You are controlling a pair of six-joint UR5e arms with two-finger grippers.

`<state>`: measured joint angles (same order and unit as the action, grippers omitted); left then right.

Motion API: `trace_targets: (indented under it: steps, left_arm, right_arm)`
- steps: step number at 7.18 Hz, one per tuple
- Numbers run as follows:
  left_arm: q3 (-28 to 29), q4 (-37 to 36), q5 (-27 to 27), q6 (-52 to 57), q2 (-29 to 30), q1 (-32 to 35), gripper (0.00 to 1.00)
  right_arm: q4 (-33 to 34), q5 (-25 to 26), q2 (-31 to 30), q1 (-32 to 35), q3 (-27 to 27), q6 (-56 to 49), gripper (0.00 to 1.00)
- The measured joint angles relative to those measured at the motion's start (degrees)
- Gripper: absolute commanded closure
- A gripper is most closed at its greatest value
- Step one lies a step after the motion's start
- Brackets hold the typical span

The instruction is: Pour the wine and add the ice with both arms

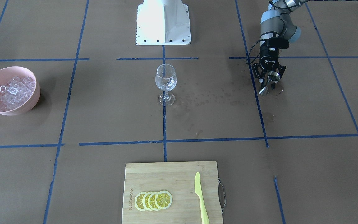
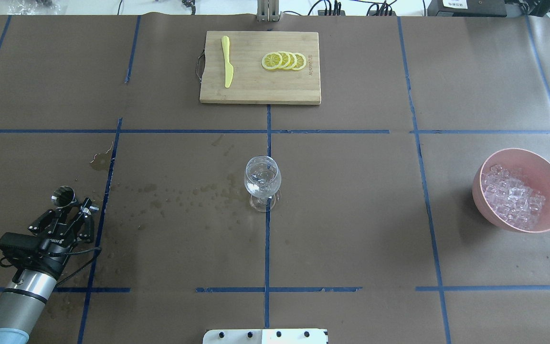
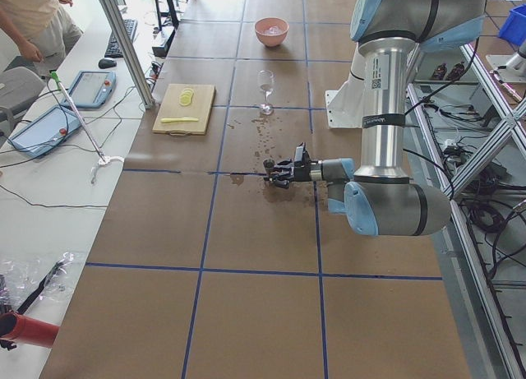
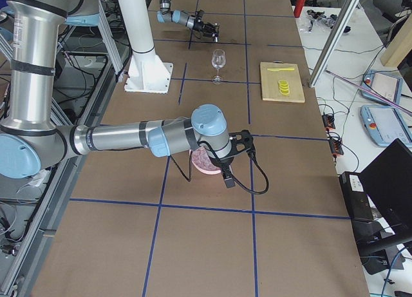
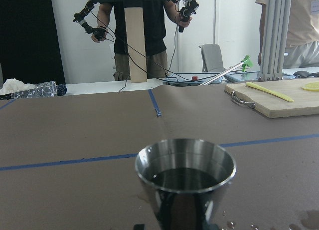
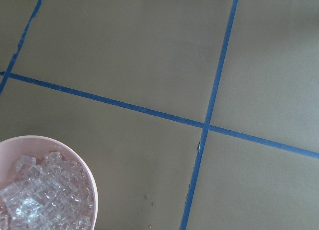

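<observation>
At lower left of the overhead view, the left claw [image 2: 72,209] is closing around a steel cup [image 2: 63,196]. Keep it level toward the central wine glass [image 2: 262,180]. Ice [image 2: 513,197] waits in the pink bowl [image 2: 549,172], right; right claw's wide open.

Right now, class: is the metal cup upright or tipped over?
Upright. The metal cup stands with its open rim facing up, dark liquid level inside.

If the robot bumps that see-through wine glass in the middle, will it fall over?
Probably quite easily. The clear stemmed wine glass stands on a thin stem with a small foot and a wide bowl up top, so a nudge high up could tip it. It looks like thin glass, so a fall might break it.
</observation>
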<state>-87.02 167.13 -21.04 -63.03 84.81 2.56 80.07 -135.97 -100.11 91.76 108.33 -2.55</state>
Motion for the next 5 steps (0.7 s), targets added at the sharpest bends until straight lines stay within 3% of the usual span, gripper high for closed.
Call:
trace_targets:
  steps: [3, 4, 5]
  left_arm:
    - [0.0, 0.1, 0.1, -0.1, 0.0, -0.1, 0.58]
    - [0.0, 0.2, 0.1, -0.1, 0.0, -0.1, 0.72]
    - [0.0, 0.2, 0.3, -0.1, 0.0, -0.1, 0.95]
  right_arm:
    - [0.0, 0.0, 0.0, 0.0, 0.0, 0.0, 0.0]
    - [0.0, 0.0, 0.0, 0.0, 0.0, 0.0, 0.0]
    - [0.0, 0.0, 0.0, 0.0, 0.0, 0.0, 0.0]
